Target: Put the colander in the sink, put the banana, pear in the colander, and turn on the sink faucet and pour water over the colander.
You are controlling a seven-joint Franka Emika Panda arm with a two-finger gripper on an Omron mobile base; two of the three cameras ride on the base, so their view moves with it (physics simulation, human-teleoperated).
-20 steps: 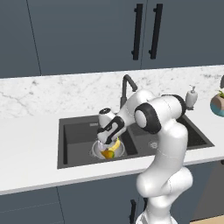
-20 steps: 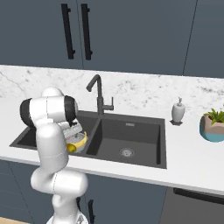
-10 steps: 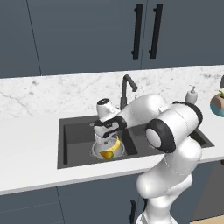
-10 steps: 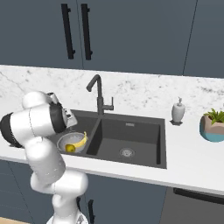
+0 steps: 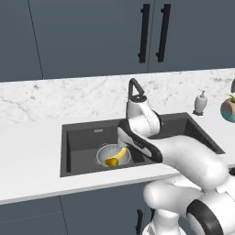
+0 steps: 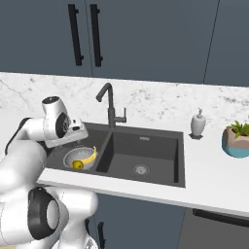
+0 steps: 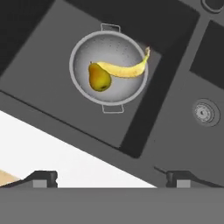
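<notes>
While the arm is covering part of the sink (image 5: 82, 137) in the base views, the hand (image 7: 107, 179) is hanging spread and empty above the colander (image 7: 109, 67), where the banana (image 7: 127, 69) is lying against the pear (image 7: 99, 78). The faucet (image 6: 110, 104), soap dispenser (image 6: 197, 123) and plant (image 6: 237, 139) are standing on the worktop (image 5: 32, 151) beyond.

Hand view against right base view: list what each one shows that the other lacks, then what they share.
Hand view alone: the two small side handles of the round silver-grey perforated colander, and the open gripper with nothing between its fingertips.

Right base view alone: the tall dark bent-spout sink faucet, the small white soap dispenser and a potted plant.

Both: the curved yellow banana and the yellow-orange pear lying in the colander, in the dark double-basin sink.
</notes>
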